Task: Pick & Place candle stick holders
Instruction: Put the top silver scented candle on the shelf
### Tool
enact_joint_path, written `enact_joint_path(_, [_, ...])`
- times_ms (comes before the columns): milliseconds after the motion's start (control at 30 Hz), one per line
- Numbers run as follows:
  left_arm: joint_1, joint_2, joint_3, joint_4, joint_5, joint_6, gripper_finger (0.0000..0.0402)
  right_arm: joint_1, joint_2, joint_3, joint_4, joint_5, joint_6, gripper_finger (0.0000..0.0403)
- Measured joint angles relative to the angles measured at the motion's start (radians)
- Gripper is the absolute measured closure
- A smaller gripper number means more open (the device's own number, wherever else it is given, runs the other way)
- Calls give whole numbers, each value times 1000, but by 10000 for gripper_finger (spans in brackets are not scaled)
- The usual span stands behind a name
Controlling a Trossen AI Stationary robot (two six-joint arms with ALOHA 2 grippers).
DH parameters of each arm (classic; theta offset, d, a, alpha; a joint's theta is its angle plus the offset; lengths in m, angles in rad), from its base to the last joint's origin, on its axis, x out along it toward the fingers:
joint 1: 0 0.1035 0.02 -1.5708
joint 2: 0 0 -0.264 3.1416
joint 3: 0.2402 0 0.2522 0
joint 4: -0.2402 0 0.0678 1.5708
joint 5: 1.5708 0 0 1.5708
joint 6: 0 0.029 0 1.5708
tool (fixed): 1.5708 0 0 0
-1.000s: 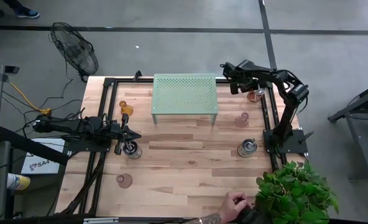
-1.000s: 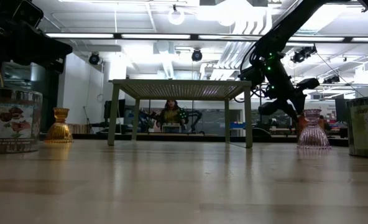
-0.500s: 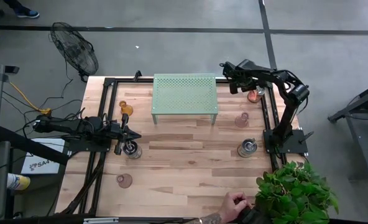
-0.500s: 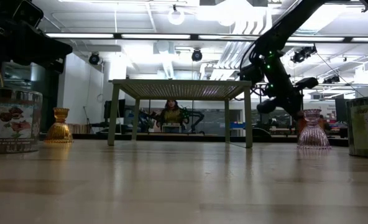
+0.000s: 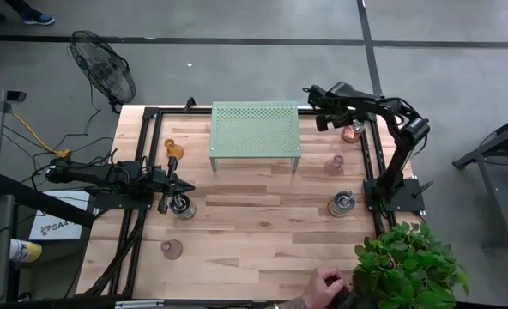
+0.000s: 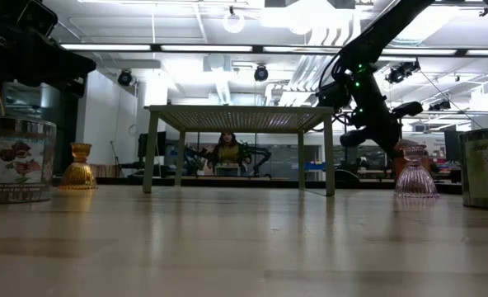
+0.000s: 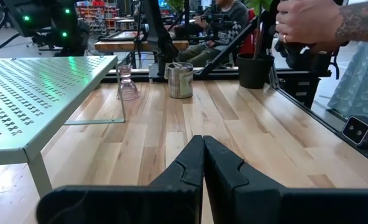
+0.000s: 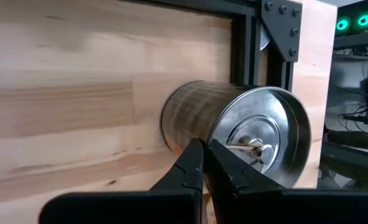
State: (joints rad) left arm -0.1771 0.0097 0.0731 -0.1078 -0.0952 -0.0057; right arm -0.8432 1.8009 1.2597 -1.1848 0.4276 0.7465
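My left gripper [image 5: 173, 184] is shut and empty [image 7: 203, 163], just above and beside a silvery holder with reddish marks [image 5: 184, 207] [image 6: 13, 158]. My right gripper [image 5: 319, 110] is shut [image 8: 203, 163] and hangs in the air [image 6: 355, 137] at the far right. It points at a silvery cup-shaped holder [image 8: 246, 134] [image 5: 352, 131] standing by the table frame. An amber holder [image 5: 174, 151], a pinkish one [image 5: 172, 249], a clear glass one [image 5: 334, 165] and another silvery one [image 5: 341, 204] stand on the table.
The pale green perforated stand [image 5: 256, 129] stands at the far middle of the table. A black frame [image 5: 370, 163] runs along the table's sides. A potted plant [image 5: 408, 262] and a person's hand [image 5: 327, 281] are at the near right corner.
My right gripper has closed at the silvery holder at the far right.
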Motion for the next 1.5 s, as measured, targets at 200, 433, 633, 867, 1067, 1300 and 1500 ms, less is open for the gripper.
enact_joint_path(200, [0, 0, 0, 0, -1, 0, 400, 19, -28, -3, -17, -41, 1, 402])
enact_joint_path(433, [0, 0, 0, 0, -4, 0, 400, 42, -57, -3, -14, -60, -4, 402])
enact_joint_path(633, [0, 0, 0, 0, -5, 0, 400, 63, -85, -2, -30, -52, -4, 402])
enact_joint_path(867, [0, 0, 0, 0, -4, 0, 400, 81, -119, 19, -66, -60, 7, 402])
enact_joint_path(1067, [0, 0, 0, 0, -4, 0, 400, 90, -120, 125, -148, -30, -10, 402])
enact_joint_path(1300, [0, 0, 0, 0, -4, 0, 400, 114, -120, 272, -235, -39, -32, 402])
enact_joint_path(1500, [0, 0, 0, 0, -3, 0, 400, 139, -96, 410, -339, -47, -40, 402])
